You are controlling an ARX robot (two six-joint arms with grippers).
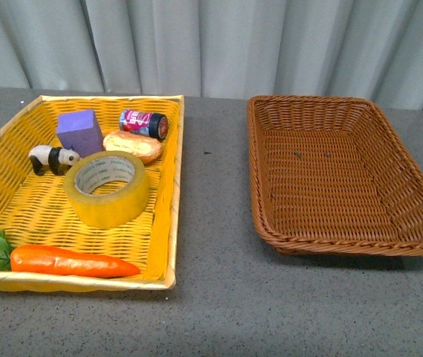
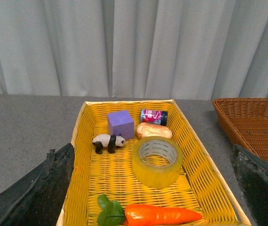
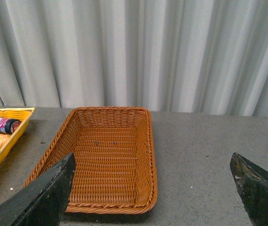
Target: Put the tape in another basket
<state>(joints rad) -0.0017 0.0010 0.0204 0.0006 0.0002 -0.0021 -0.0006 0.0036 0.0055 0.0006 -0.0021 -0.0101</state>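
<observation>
The tape [image 1: 108,188], a wide yellow translucent roll with a white printed core, lies flat in the middle of the bright yellow basket [image 1: 168,223] on the left. It also shows in the left wrist view [image 2: 157,161]. The dark brown wicker basket [image 1: 419,193] stands empty on the right, and also shows in the right wrist view [image 3: 145,155]. Neither arm shows in the front view. My left gripper [image 2: 155,188] is open, hanging well above and before the tape. My right gripper [image 3: 155,188] is open and empty, above the table by the brown basket's near corner.
In the yellow basket with the tape are a purple block [image 1: 79,132], a panda figure [image 1: 51,158], a small red can [image 1: 143,123], a bread roll [image 1: 133,146] and a carrot with leaves [image 1: 70,261]. Grey table [image 1: 211,223] lies between the baskets; a curtain hangs behind.
</observation>
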